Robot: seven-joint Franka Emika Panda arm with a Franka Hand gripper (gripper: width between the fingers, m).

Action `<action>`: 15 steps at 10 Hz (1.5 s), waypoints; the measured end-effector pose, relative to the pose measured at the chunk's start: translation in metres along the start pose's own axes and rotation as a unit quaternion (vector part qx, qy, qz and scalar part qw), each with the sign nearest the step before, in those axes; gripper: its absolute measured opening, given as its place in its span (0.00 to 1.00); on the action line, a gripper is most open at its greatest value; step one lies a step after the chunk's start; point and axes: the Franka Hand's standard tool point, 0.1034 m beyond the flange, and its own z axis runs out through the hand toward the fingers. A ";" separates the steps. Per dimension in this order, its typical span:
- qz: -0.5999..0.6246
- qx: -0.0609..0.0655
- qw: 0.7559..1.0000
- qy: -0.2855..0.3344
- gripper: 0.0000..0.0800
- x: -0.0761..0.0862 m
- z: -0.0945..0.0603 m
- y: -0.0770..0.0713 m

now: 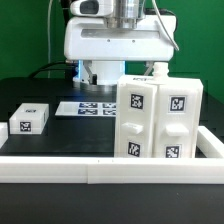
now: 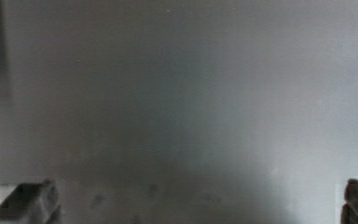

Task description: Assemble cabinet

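Though smooth and boxy, knob-studded white plastic cabinet (image 1: 158,118).

The cabinet (image 1: 157,120) is white, dotted with square black-and-white tags. The worktop (image 1: 70,136) is black. The marker board (image 1: 88,106) is white with black tags. The far backdrop (image 1: 25,30) is green.

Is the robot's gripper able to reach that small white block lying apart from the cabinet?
Probably yes: the small white block lies alone on the table, nothing over it, and the gripper is open.
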 end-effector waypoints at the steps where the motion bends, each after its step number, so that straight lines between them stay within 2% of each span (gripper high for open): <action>1: -0.001 -0.001 1.000 0.000 1.00 -0.001 0.000 0.010; 3: 0.010 -0.005 1.000 -0.012 1.00 -0.022 0.007 0.050; 6: -0.015 -0.004 1.000 -0.019 1.00 -0.046 0.021 0.118; 8: -0.026 -0.007 0.999 -0.023 1.00 -0.056 0.029 0.144; 10: -0.029 -0.009 0.999 -0.030 1.00 -0.065 0.038 0.162; 11: -0.027 -0.010 0.999 -0.031 1.00 -0.067 0.042 0.166; 15: -0.031 -0.012 0.999 -0.041 1.00 -0.072 0.059 0.164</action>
